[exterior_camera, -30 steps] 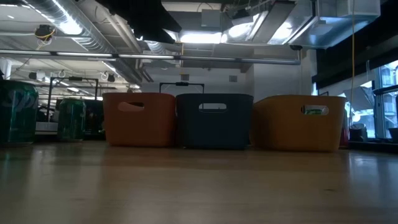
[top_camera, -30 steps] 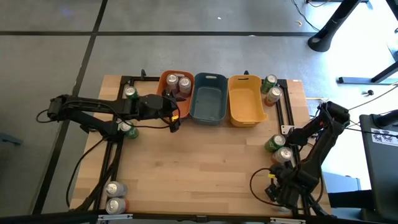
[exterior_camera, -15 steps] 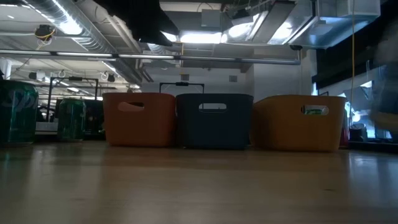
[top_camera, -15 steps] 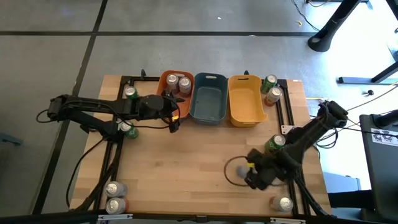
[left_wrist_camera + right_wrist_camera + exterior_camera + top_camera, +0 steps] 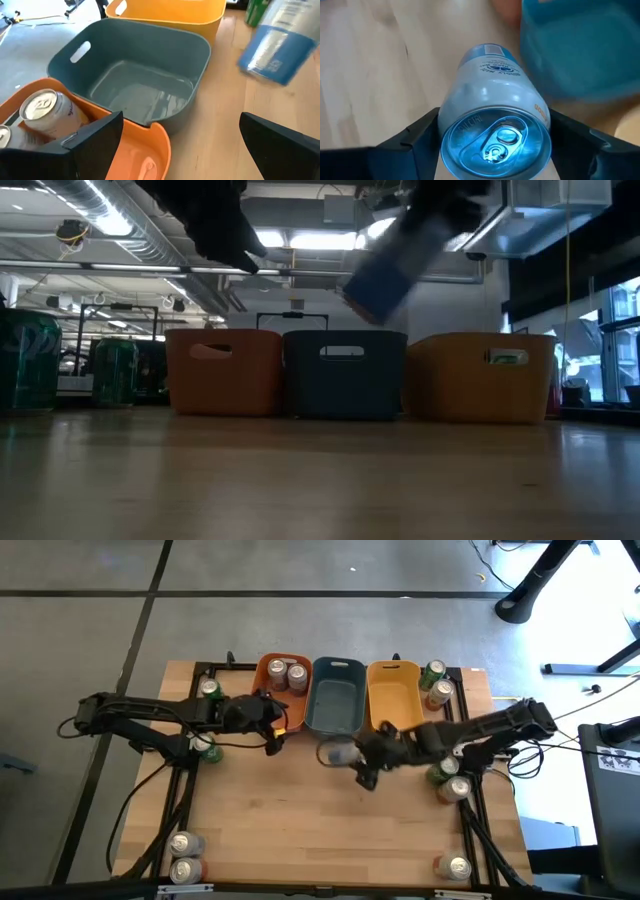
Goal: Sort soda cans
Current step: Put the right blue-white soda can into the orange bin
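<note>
Your right pincer (image 5: 492, 150) is clamped on a silver-blue metal soda can (image 5: 495, 130), one dark finger on each side of its body, the pull-tab top facing the wrist camera. A second ago this arm was folded back at the right front corner of the tabletop (image 5: 300, 830); half a second ago it was partway across; now it is stretched out toward the middle, and the can (image 5: 338, 753) hangs tilted in the air just in front of the grey-blue plastic bin (image 5: 335, 698). The low view shows the same can (image 5: 385, 275) blurred above the bin row, so it is off the wood and travelling. I read this as the carry nearly finished: the can looks bound for your open left pincer, and the release comes only once it is there. Your left pincer (image 5: 275, 735) stands wide open and holds nothing, parked at the front of the orange plastic bin (image 5: 262, 668), which already has two silver-topped cans in it (image 5: 287, 674). The yellow plastic bin (image 5: 395, 710) looks empty. Still on the tabletop are two green cans at the left (image 5: 207, 748), a pair at the left front corner (image 5: 184, 858), two beside the yellow bin (image 5: 435, 683), two at the right edge (image 5: 448, 780) and one at the right front (image 5: 455, 867).
</note>
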Motion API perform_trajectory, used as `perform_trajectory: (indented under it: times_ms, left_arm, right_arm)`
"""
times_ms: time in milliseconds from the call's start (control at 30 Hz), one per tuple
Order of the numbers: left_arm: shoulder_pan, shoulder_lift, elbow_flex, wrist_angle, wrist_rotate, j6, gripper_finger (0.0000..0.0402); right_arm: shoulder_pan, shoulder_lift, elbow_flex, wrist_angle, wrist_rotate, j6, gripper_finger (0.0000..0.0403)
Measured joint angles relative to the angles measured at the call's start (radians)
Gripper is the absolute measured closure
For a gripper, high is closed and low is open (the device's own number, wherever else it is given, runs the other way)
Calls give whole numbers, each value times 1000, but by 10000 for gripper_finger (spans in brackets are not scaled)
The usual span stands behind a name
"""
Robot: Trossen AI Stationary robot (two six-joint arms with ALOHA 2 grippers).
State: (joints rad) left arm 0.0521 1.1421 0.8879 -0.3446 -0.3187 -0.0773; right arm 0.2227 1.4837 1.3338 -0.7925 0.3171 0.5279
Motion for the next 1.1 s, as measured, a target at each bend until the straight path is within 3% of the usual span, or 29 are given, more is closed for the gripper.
perform_trajectory:
  times_ms: [233,367,667,1100]
  left_arm:
    - [21,18,0,24,-33,-5,16]
    - [28,33,0,55,-35,-15,16]
    - [35,62,0,86,-48,-29,16]
    - [39,80,-1,9,-74,-103,16]
  right_arm:
    - [-135,14,0,234,-60,-337,117]
    - [-195,33,0,323,-155,-462,116]
    - [-277,68,-3,472,-254,-587,116]
    - [-333,161,2,717,-273,-634,116]
